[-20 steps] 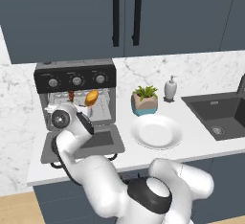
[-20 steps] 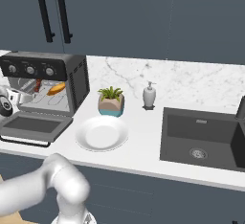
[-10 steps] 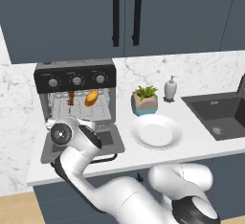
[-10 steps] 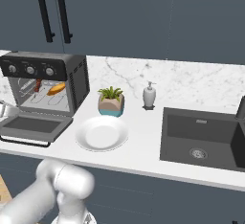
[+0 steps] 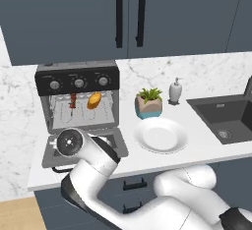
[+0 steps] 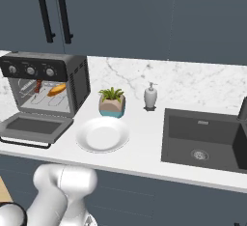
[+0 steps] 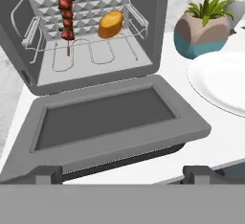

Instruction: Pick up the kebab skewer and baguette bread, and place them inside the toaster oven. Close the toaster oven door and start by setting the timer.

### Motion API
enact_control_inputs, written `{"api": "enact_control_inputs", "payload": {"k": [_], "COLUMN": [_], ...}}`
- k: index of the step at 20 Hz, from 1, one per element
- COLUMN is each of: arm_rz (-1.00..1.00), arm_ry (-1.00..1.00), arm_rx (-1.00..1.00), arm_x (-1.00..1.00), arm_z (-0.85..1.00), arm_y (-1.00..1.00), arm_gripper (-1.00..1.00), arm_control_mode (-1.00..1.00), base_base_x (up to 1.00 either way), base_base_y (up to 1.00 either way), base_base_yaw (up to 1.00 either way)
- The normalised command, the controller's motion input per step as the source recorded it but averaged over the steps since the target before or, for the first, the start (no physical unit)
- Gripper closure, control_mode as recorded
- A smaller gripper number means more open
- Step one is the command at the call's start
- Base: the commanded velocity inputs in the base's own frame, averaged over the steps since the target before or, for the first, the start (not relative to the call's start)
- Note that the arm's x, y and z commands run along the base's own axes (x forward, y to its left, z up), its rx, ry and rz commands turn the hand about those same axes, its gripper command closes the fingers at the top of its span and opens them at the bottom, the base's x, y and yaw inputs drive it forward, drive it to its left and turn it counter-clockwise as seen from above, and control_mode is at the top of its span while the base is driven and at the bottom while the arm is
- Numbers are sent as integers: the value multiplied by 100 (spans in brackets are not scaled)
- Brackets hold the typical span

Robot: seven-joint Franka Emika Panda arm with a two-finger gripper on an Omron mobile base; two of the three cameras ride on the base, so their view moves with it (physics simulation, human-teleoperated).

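Note:
The toaster oven [image 5: 78, 82] stands at the counter's left with its door [image 5: 88, 149] folded down flat. Inside, on the wire rack [image 7: 91, 46], the kebab skewer [image 7: 66, 19] lies to the left and the baguette bread [image 7: 111, 24] to the right, apart from each other. The right base view shows the same skewer [image 6: 38, 86] and loaf [image 6: 57, 90] in the oven [image 6: 72, 90], above the lowered door [image 6: 34, 126]. My gripper [image 7: 123, 173] hovers low in front of the door's [image 7: 110, 117] front edge, open, its fingertips [image 7: 48, 174] wide apart with nothing between them.
Right of the oven sit a white plate [image 5: 161, 135], a potted plant [image 5: 148, 102] and a soap dispenser [image 5: 175, 91]. A dark sink [image 6: 202, 138] fills the counter's right end. My arm's wrist [image 5: 71, 143] hangs in front of the open door. Dark cabinets [image 5: 128, 17] run above.
My arm has sunk lower and drawn back toward the counter's front edge, in front of the open door. The skewer, the bread and the door have not moved.

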Motion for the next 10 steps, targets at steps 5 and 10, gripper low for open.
{"api": "enact_control_inputs", "payload": {"k": [5,10], "arm_rz": [9,18], "arm_ry": [11,0], "arm_rx": [-1,-5], "arm_x": [-30,0], "arm_z": [-24,-67], "arm_y": [-5,0], "arm_gripper": [-100,-100], "arm_control_mode": [-100,-100], "base_base_x": [0,0], "base_base_y": [0,0], "base_base_yaw": [0,0]}}
